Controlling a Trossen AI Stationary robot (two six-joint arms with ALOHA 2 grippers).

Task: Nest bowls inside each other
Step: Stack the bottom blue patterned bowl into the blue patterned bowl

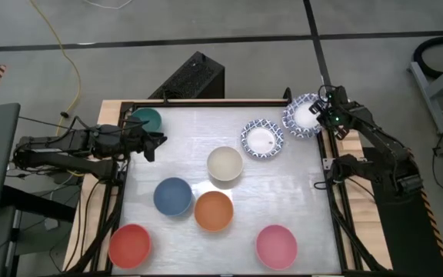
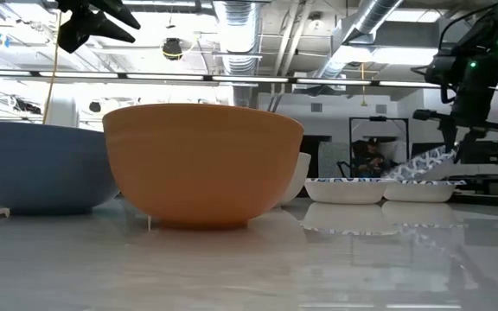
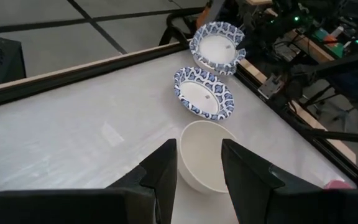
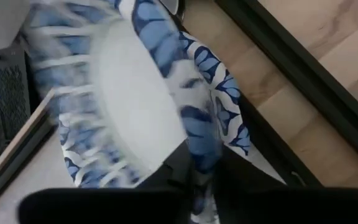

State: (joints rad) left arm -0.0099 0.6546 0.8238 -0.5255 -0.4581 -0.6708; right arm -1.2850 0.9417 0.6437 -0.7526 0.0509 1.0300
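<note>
Bowls: six plain (image 1: 224,164), three patterned (image 1: 262,139) visible; right hand (image 1: 319,114) at one.

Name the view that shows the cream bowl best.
The high view: the cream bowl shows whole, from above, apart from the others. The left wrist view shows it partly behind that gripper's fingers. In the low view the orange bowl hides nearly all of it. The right wrist view misses it.

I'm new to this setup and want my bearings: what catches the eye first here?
The right gripper is letting go of the rim of a blue-patterned bowl at the table's far right corner, a second patterned bowl just beside it. Plain bowls dot the middle, with the orange bowl just beside the blue bowl.
</note>
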